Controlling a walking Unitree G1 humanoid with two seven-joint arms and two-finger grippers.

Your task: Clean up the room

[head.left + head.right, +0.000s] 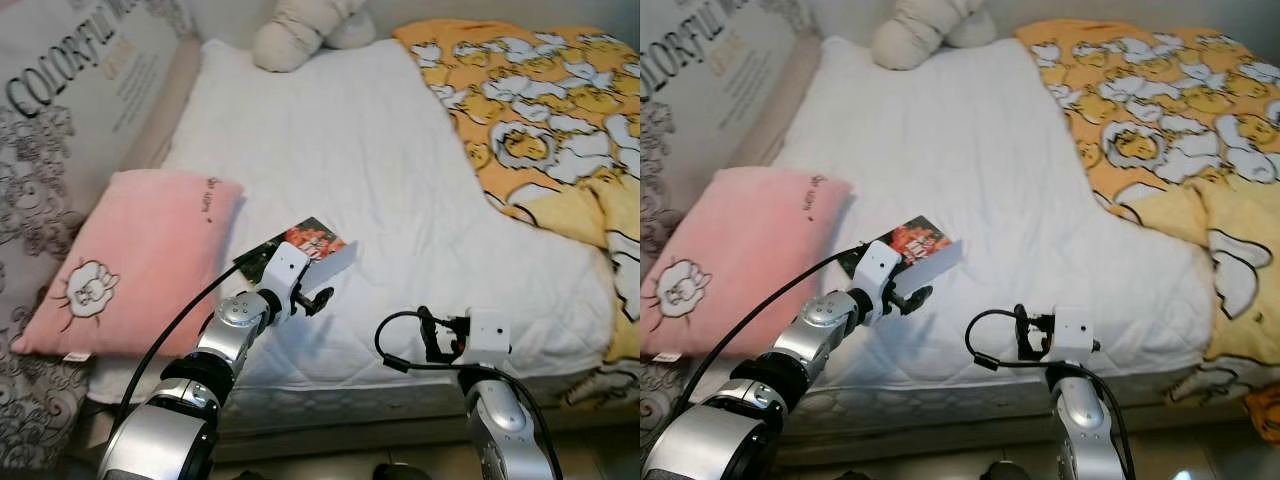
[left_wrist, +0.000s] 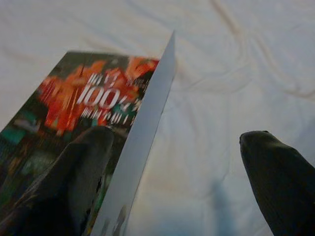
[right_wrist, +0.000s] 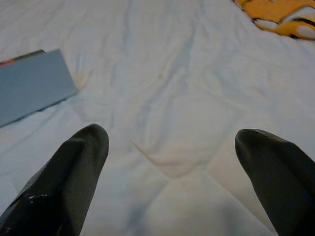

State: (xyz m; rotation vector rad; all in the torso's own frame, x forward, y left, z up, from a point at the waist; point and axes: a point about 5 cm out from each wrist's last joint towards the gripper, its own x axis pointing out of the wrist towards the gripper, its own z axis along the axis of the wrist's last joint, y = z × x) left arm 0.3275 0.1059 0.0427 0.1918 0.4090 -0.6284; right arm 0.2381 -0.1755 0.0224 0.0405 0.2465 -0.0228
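A book [image 1: 312,240] with a red and orange cover lies on the white quilt [image 1: 350,140] beside the pink pillow, one white leaf lifted. My left gripper [image 1: 316,298] is low over the book's near end and open. In the left wrist view one finger [image 2: 74,172] rests over the cover [image 2: 88,98], and the raised leaf's edge [image 2: 147,118] stands between the two fingers. My right gripper [image 1: 436,338] hovers open above bare quilt near the bed's front edge, with the book's leaf [image 3: 32,86] off to one side.
A pink pillow [image 1: 140,260] with a sheep picture lies at the bed's left. A cream plush toy [image 1: 300,30] sits at the far end. A yellow duck-print blanket [image 1: 540,110] covers the right side. A printed panel [image 1: 70,90] borders the left.
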